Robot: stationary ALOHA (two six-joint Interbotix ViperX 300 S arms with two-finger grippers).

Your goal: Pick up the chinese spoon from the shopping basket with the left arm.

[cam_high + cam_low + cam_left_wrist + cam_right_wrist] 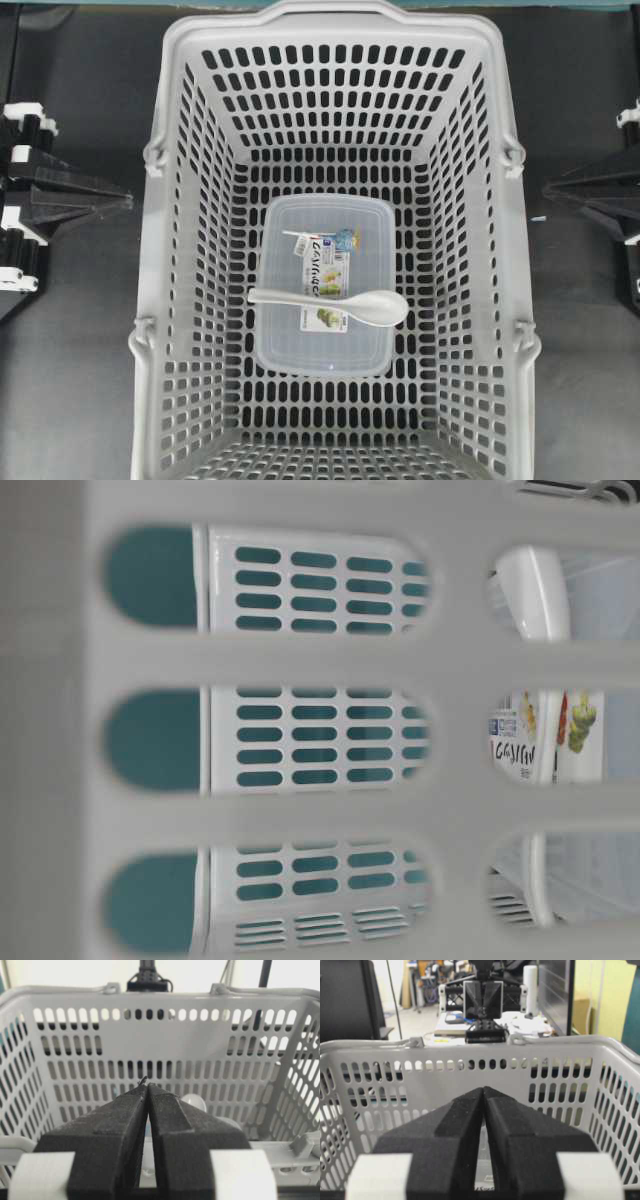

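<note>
Light-grey plastic shopping basket (180, 330), slotted walls and floor, fills the middle of the overhead view on a dark tabletop (70, 380).

Contents: one clear rectangular plastic box (290, 350) with a printed label (325, 265), lying flat on the basket floor. One chinese spoon (345, 302), glossy white, lies across the box lid, bowl toward the right of the overhead view, handle pointing left and reaching just past the box's left edge.

Table-level view: through the basket wall, the spoon (535, 595) and the label (525, 738) show only in part.

Left gripper (147, 1086): outside the basket's left wall, black fingers pressed together at the tips, nothing between them. The spoon's white bowl (195, 1102) peeks out beyond them.

Right gripper (483, 1090): outside the right wall, fingers likewise pressed together, holding nothing.
</note>
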